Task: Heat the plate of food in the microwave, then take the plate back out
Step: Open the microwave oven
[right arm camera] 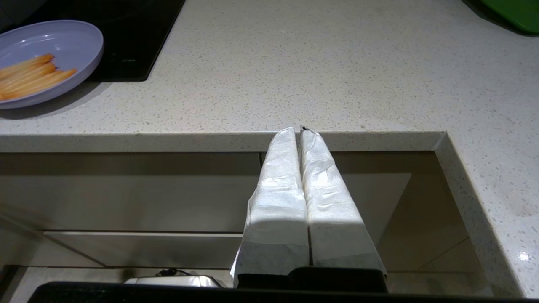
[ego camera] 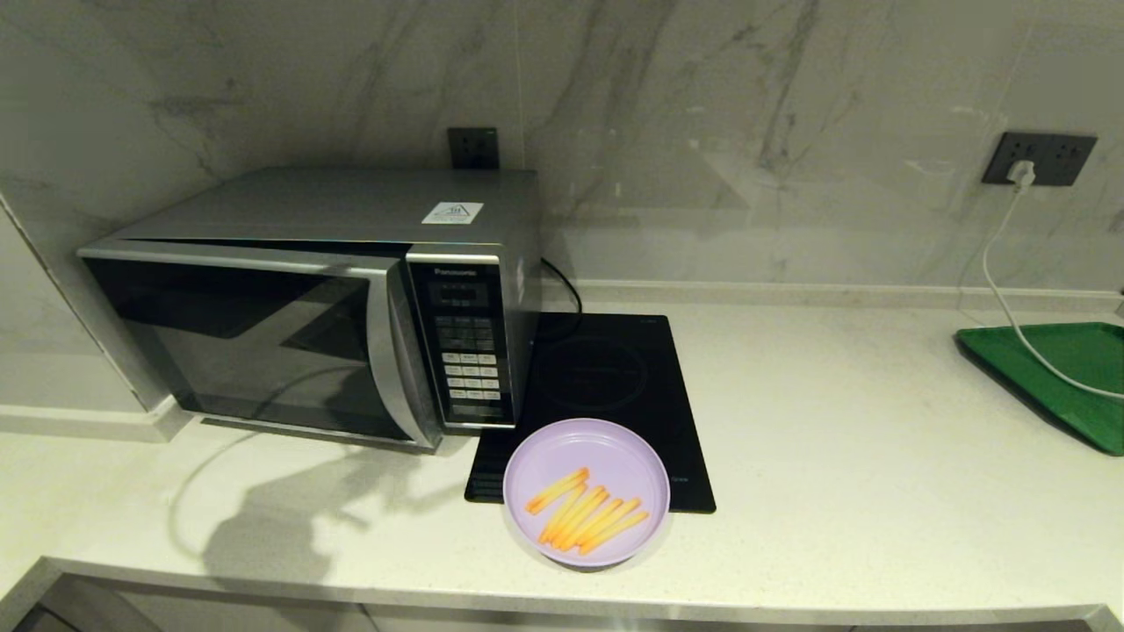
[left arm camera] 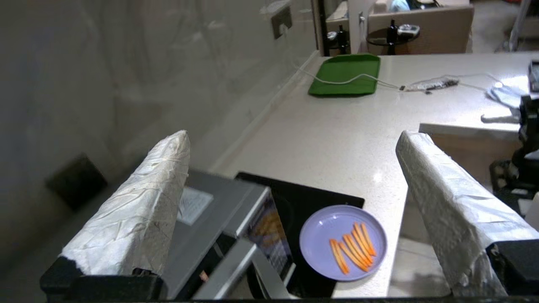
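Note:
The lilac plate of food [ego camera: 571, 452] sits near the counter's front edge, half on the black hob, with several yellow-orange fries [ego camera: 587, 518] on it. To its left is the silver microwave [ego camera: 334, 211], its dark glass door [ego camera: 246, 342] a little ajar at the handle side. My left gripper [left arm camera: 292, 134] hangs open and empty, high above the microwave [left arm camera: 219, 198] and the plate [left arm camera: 324, 235]. Right of the plate [right arm camera: 63, 42], my right gripper [right arm camera: 297, 128] is shut on nothing, parked low before the counter's front edge. Neither gripper shows in the head view.
A black glass induction hob [ego camera: 606, 369] lies right of the microwave. A green tray [ego camera: 1062, 369] lies at the far right, with a white cable [ego camera: 1001, 290] running over it from a wall socket. The marble wall stands close behind.

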